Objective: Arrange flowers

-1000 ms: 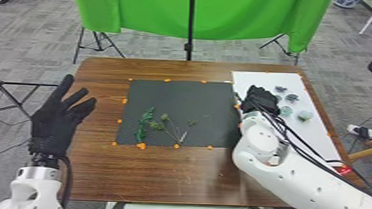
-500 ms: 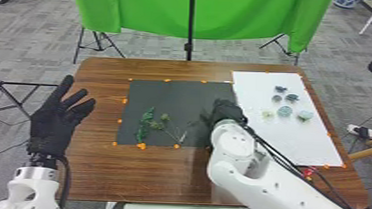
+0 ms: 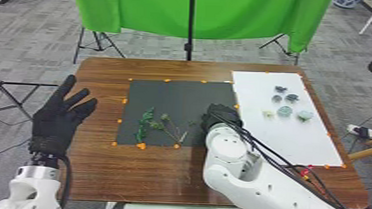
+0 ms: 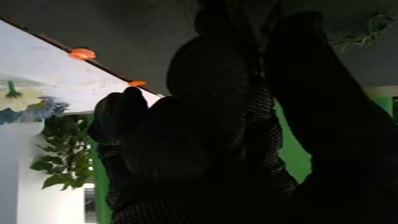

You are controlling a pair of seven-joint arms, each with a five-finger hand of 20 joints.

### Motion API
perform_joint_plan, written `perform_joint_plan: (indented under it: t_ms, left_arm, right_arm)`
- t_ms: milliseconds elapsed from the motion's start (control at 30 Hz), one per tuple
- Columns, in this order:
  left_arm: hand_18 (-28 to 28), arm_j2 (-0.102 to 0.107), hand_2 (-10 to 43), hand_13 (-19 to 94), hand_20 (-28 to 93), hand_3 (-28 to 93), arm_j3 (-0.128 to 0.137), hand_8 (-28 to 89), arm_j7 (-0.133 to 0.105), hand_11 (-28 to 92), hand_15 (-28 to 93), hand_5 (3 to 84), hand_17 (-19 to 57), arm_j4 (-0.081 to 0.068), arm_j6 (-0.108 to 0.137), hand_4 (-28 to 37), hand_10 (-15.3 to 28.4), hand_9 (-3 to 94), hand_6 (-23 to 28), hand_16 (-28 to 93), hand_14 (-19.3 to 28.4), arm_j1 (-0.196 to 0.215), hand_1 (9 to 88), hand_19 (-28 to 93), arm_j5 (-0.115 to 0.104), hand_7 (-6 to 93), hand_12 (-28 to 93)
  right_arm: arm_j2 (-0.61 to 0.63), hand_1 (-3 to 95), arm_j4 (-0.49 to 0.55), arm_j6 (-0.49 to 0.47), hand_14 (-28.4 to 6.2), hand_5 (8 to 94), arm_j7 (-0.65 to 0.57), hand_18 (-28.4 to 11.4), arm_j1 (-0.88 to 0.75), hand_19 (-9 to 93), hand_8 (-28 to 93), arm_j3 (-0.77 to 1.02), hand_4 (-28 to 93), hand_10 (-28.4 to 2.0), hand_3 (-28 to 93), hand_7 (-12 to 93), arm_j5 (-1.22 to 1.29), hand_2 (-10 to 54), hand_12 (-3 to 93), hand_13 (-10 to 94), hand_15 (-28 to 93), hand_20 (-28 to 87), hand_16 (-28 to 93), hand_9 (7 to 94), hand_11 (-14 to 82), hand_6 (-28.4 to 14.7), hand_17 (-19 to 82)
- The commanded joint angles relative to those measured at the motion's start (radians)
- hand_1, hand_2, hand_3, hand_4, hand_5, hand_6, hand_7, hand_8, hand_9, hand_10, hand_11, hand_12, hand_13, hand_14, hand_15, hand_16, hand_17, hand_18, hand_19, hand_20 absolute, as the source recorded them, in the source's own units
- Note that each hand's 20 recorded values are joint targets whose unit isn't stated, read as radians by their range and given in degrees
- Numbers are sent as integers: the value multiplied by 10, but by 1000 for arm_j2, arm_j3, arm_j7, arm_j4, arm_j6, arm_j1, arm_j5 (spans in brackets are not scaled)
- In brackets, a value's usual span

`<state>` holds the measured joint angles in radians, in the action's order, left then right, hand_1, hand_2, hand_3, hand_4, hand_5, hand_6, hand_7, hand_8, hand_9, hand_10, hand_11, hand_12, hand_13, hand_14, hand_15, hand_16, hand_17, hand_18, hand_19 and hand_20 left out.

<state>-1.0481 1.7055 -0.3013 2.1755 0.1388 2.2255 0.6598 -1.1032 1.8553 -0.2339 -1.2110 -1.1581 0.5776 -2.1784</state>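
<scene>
Wooden table (image 3: 139, 183): brown, its near edge below the black mat, both white arms coming in from that side.
Left hand (image 3: 56, 120): over the table's left edge, fingers spread and extended, holding nothing.
Orange markers (image 3: 142, 146): along the edges of the black mat (image 3: 178, 94), one larger clump at its near edge, close to the near left corner.
Fern-like sprig (image 3: 147, 122): on the mat, beside its left edge, lying lengthwise, its lower end close to the near edge.
Green-topped stems (image 3: 165, 118): just right of that sprig, the thin stalks slanting toward the near edge.
Small sprig (image 3: 192, 122): on the mat, between those stems and the right hand (image 3: 219, 112).
Right hand: over the mat's right edge, about midway between the near and far corners; I cannot tell whether it is open, closed or gripping something.
White sheet (image 3: 301, 146): right of the mat, reaching toward the table's right edge.
Pale flower heads: on the sheet, a yellowish one (image 3: 268, 114) nearest its left edge, then a blue-green one (image 3: 285, 111), then a larger one (image 3: 304, 115) toward the right edge.
Blue-grey flower heads (image 3: 292, 97): three, grouped closer to the sheet's far right corner.
Green cloth (image 3: 150, 13): hanging beyond the table's far edge, a black stand (image 3: 190, 27) upright before it.
</scene>
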Motion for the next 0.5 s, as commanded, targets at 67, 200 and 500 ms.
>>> perform_joint_plan:
  t_ms: [67,200,500]
  left_arm:
    - [284,8,65,223,247,776,-10,-105,-17,192,461,312,-84,0,3,-283,172,281,29,-71,283,16,232,476,-7,111,104]
    - [284,13,65,223,246,776,-10,-105,-26,193,461,313,-85,2,8,-283,173,280,30,-72,283,24,233,476,-12,110,103]
    - [284,18,66,223,245,776,-11,-104,-37,194,461,312,-85,1,19,-283,173,280,32,-72,283,28,233,477,-21,108,103]
  right_arm:
    - [22,404,17,2,-96,892,-5,-284,-10,932,-98,5,-263,-137,690,174,-27,-95,222,808,785,364,220,881,479,-33,381]
    - [43,388,57,-7,-100,882,0,-284,-36,932,-103,38,-263,-142,667,173,-37,-95,224,798,787,357,219,865,482,-40,373]
    - [135,360,165,111,-111,886,43,-284,-93,932,-102,141,-258,-150,644,174,-58,-95,219,789,793,352,217,860,484,-46,365]
